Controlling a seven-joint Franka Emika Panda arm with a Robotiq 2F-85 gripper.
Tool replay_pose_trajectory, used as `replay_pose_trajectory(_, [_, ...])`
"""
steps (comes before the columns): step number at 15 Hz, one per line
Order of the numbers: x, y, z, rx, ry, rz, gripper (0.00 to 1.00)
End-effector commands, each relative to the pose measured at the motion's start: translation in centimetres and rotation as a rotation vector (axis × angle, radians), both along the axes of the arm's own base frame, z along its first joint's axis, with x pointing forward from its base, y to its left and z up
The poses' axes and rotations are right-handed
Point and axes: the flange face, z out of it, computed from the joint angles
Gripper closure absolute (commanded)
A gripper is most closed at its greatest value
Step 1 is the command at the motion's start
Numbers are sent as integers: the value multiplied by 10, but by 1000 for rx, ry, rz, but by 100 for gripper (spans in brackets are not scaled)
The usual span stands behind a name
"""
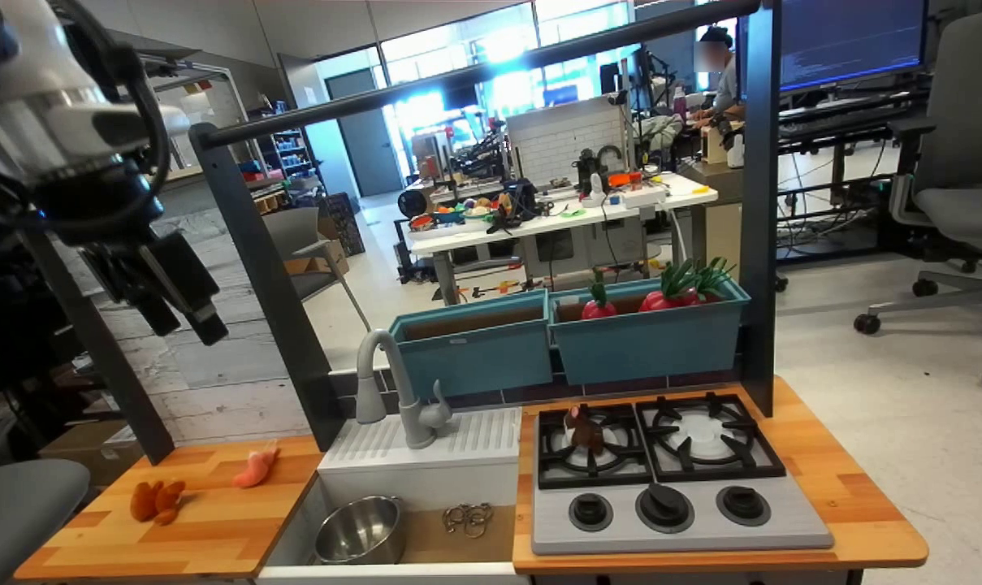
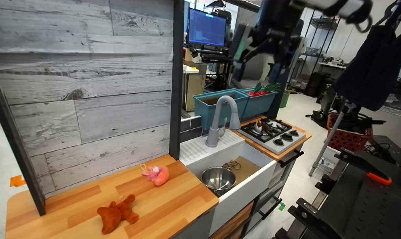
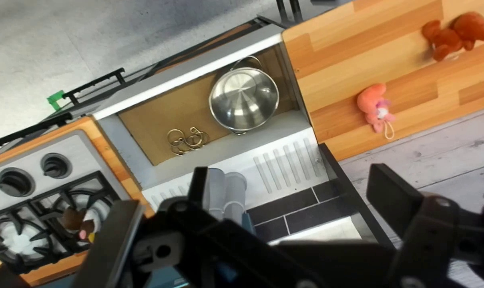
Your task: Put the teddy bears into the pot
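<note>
An orange-brown teddy bear lies on the wooden counter in both exterior views [image 1: 157, 500] [image 2: 115, 214] and in the wrist view [image 3: 450, 37]. A smaller pink-orange teddy bear [image 1: 255, 469] [image 2: 160, 176] [image 3: 372, 100] lies nearer the wall panel. The silver pot [image 1: 359, 532] [image 2: 219, 179] [image 3: 244, 100] stands in the sink, at the end near that counter. It looks empty in the wrist view. My gripper [image 1: 188, 325] [image 2: 256, 74] is high above the counter and sink, apart from all of them. In the wrist view its fingers [image 3: 288, 184] are wide apart with nothing between.
A tall grey faucet [image 1: 413, 398] stands behind the sink [image 3: 209, 160]. Metal rings [image 3: 187, 141] lie in the sink. A small brown plush [image 1: 586, 432] sits on a stove burner. Teal planters [image 1: 470, 345] and a dark frame post [image 2: 176, 79] rise at the back.
</note>
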Motion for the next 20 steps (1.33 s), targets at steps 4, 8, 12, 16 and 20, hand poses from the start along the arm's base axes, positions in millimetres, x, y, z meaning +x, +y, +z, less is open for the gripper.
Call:
replay_pose_trajectory(4, [42, 75, -132, -90, -54, -40, 0])
replay_pose_trajectory(8, [58, 101, -194, -257, 163, -25, 0])
replay_pose_trajectory(12, [49, 104, -200, -242, 152, -21, 0])
replay_pose_trajectory(16, [38, 70, -177, -161, 112, 192, 0])
replay_pose_trajectory(20, [33, 34, -160, -33, -14, 271, 0])
